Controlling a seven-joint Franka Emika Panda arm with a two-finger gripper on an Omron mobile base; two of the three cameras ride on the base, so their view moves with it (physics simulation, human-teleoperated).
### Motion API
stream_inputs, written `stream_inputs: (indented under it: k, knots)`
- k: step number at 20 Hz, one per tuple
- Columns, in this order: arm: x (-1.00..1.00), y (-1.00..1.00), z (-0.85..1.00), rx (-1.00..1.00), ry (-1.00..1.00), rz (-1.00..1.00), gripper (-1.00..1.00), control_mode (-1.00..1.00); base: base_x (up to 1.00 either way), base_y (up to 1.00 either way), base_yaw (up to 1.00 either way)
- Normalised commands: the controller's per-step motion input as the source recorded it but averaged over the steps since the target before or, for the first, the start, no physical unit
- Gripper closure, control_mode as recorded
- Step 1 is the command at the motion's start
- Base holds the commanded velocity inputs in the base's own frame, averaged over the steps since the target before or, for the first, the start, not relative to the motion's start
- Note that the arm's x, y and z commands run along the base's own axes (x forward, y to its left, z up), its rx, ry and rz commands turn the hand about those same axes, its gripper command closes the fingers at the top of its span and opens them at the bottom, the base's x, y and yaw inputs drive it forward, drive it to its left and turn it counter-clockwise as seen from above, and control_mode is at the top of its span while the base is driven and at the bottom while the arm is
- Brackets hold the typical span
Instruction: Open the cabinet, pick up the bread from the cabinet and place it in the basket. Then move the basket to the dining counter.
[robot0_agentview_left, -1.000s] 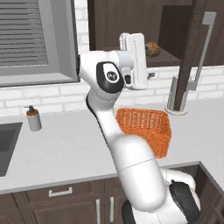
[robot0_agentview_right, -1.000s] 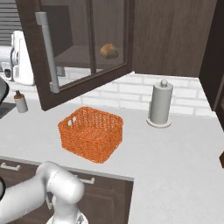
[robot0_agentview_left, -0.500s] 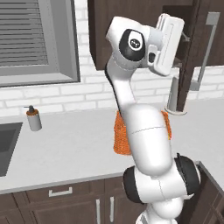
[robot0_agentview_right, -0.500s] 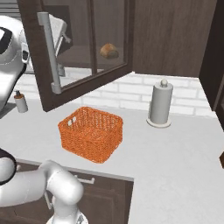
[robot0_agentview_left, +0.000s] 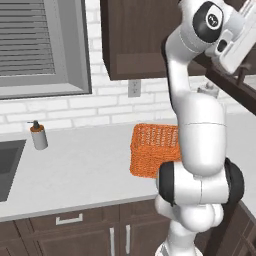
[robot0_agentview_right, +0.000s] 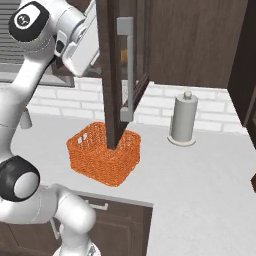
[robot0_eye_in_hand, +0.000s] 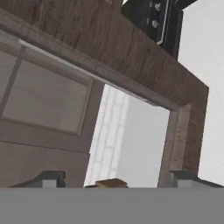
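One basket (robot0_agentview_right: 102, 159), orange mesh, sits nearest me on the grey counter (robot0_agentview_right: 200, 180), and from the right base view the open cabinet door (robot0_agentview_right: 111, 75) hangs right above it. That's my first worry: carrying anything down past that door edge, I could clip it and swing it back into my arm.

Up higher, my hand is raised beside the door, angled in toward its inner side. My gripper (robot0_eye_in_hand: 114, 178) is spread wide, tips well apart, nothing between them gripped. Low in the gap there's a small brown block of wood, sitting beyond the door. How far off it is, I can't tell.

Second worry: the wooden frame looks tight around my line of approach, so a wrist knock on it could throw me off line. Third: if I close early or arrive off-centre, I judge one finger will nudge the round loaf deeper onto the shelf, or roll it off the edge and past the basket.
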Motion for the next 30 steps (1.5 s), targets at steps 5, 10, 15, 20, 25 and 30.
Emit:
stream_inputs:
  k: [5, 10, 15, 20, 25, 30]
  knots:
    - [0.40, 0.36, -0.41, 0.04, -0.33, -0.06, -1.00, -1.00, 0.00, 0.00, 0.00]
    - [0.27, 0.57, -0.16, -0.01, -0.27, 0.08, -1.00, -1.00, 0.00, 0.00, 0.00]
    - [0.04, 0.59, -0.16, -0.04, -0.07, 0.29, -1.00, -1.00, 0.00, 0.00, 0.00]
    - [0.03, 0.09, -0.85, -0.19, 0.00, 0.57, -1.00, -1.00, 0.00, 0.00, 0.00]
    - [0.44, 0.00, -0.88, -0.23, 0.01, 0.63, -1.00, -1.00, 0.00, 0.00, 0.00]
    - [0.67, 0.00, -0.43, -0.13, 0.00, 0.68, -1.00, -1.00, 0.00, 0.00, 0.00]
